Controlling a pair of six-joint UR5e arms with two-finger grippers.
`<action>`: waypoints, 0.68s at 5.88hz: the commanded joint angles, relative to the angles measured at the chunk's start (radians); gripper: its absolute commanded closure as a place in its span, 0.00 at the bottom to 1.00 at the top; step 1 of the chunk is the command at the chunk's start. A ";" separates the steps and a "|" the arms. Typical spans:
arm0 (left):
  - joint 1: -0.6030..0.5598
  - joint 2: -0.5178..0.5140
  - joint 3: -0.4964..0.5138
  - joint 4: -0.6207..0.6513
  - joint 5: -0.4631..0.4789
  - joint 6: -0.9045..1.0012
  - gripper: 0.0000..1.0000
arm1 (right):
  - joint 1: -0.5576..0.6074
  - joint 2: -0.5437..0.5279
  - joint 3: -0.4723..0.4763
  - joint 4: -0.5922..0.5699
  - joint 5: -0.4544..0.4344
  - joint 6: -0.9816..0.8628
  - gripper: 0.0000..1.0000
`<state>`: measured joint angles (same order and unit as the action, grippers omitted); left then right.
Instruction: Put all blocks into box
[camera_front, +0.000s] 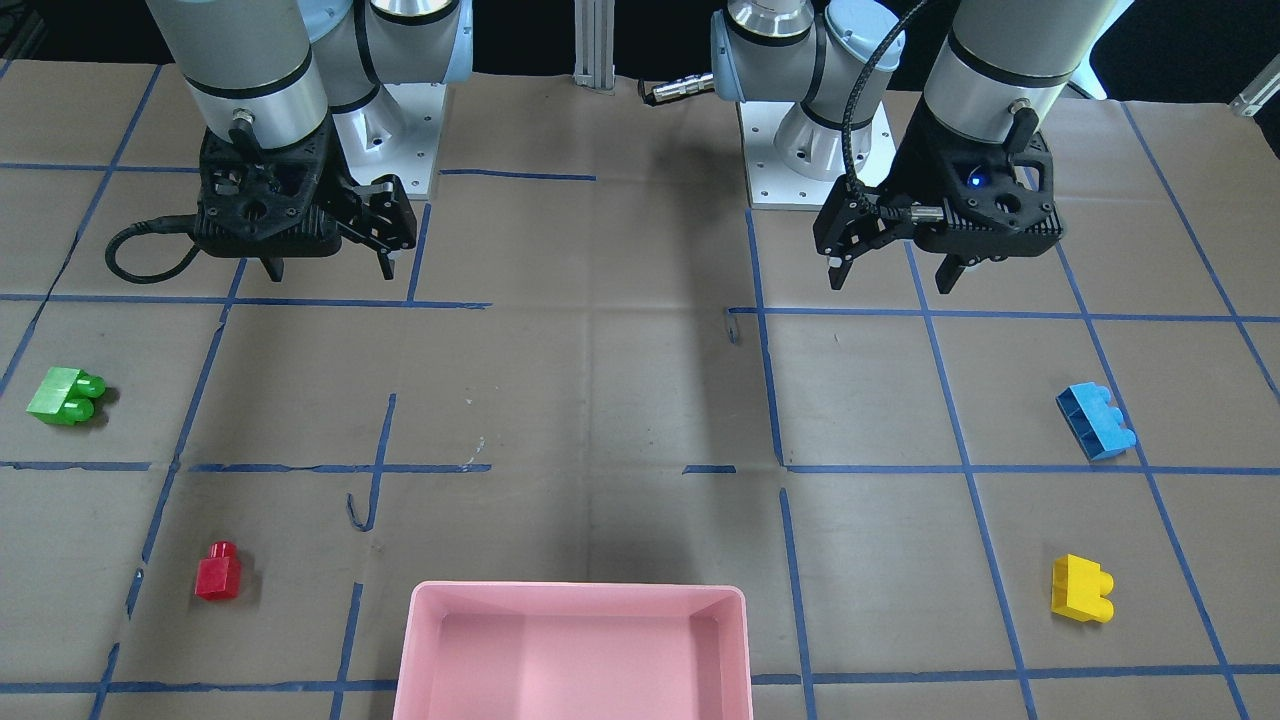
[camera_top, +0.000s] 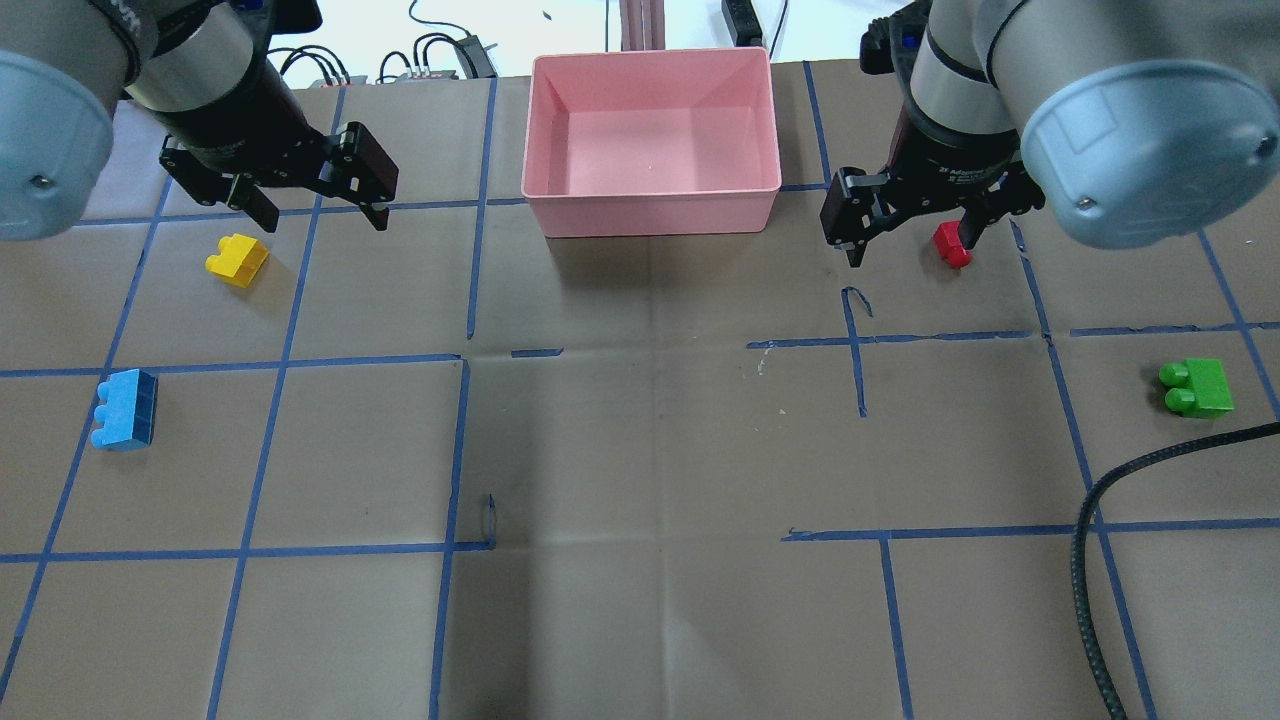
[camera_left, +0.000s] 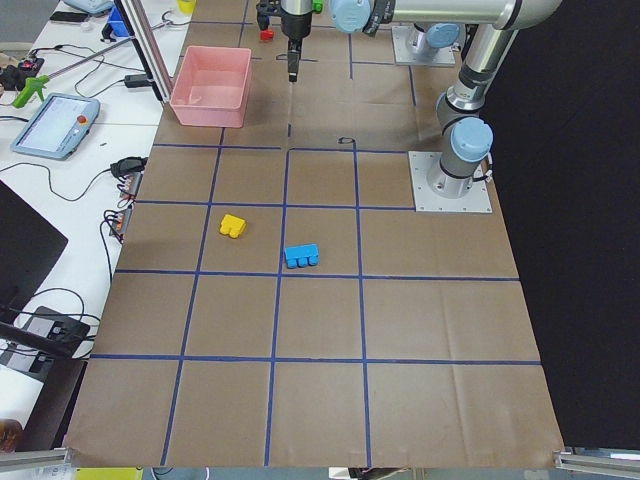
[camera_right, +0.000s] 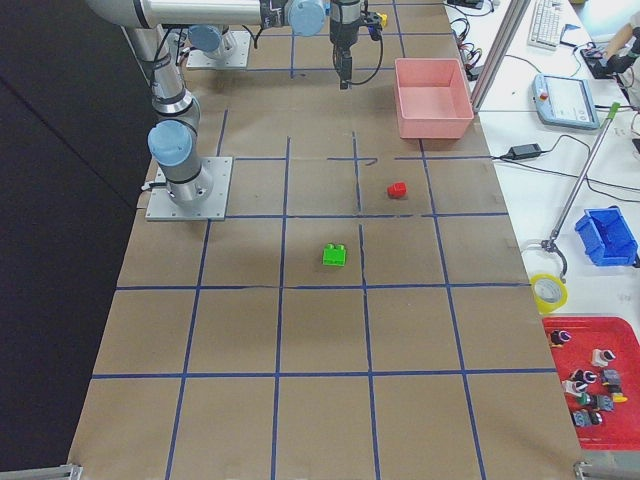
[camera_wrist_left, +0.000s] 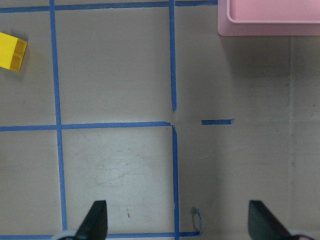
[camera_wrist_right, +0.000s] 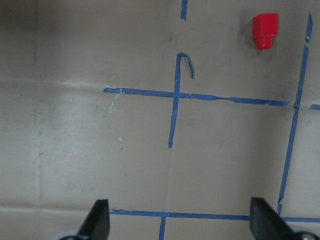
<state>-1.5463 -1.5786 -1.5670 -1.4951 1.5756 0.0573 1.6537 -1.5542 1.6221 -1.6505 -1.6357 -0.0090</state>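
Overhead exterior gives you the layout plainly: the pink box (camera_top: 655, 212) sits at the middle of the far edge, a spot both arms could likely reach, and it holds nothing, so none of the 4 bricks is in yet. The bricks lie 2 to a side, which looks like a split of the work. The yellow brick (camera_top: 237, 260) and the blue brick (camera_top: 125, 410) are on the left arm's half. The red brick (camera_top: 951, 245) and the green brick (camera_top: 1197, 387) are on the right arm's half. The left gripper (camera_top: 325, 222) hangs above the table with its fingers spread wide and nothing between them. The right gripper (camera_top: 908, 250) is just as wide and just as empty. Do not trust the overlap of a right fingertip with the red brick in this view. The right wrist camera shows that brick well apart from both fingertips, so the gripper is simply high above it on the same sight line. Your nearest picks are probably yellow for the left arm and red for the right, as both lie close to the box. The surface is creased brown paper (camera_top: 640, 450) marked into squares with blue tape (camera_top: 280, 364), some strips broken or curled. Beyond the table's long edge the side views show a bench with a teach pendant (camera_left: 55, 125), a blue bin (camera_right: 607, 235), a tape roll (camera_right: 548, 292) and a red tray (camera_right: 590, 385) of small parts.
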 joint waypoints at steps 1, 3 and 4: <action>0.006 0.005 0.011 -0.005 0.004 0.013 0.00 | 0.000 0.000 -0.004 -0.002 -0.001 0.000 0.00; 0.093 0.025 0.013 -0.010 0.012 0.036 0.00 | 0.000 -0.003 -0.008 -0.002 -0.001 0.001 0.00; 0.182 0.032 -0.007 -0.011 0.015 0.070 0.00 | 0.000 -0.004 -0.008 -0.002 -0.001 0.001 0.00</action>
<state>-1.4423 -1.5550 -1.5587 -1.5050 1.5881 0.0998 1.6536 -1.5570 1.6143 -1.6520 -1.6367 -0.0078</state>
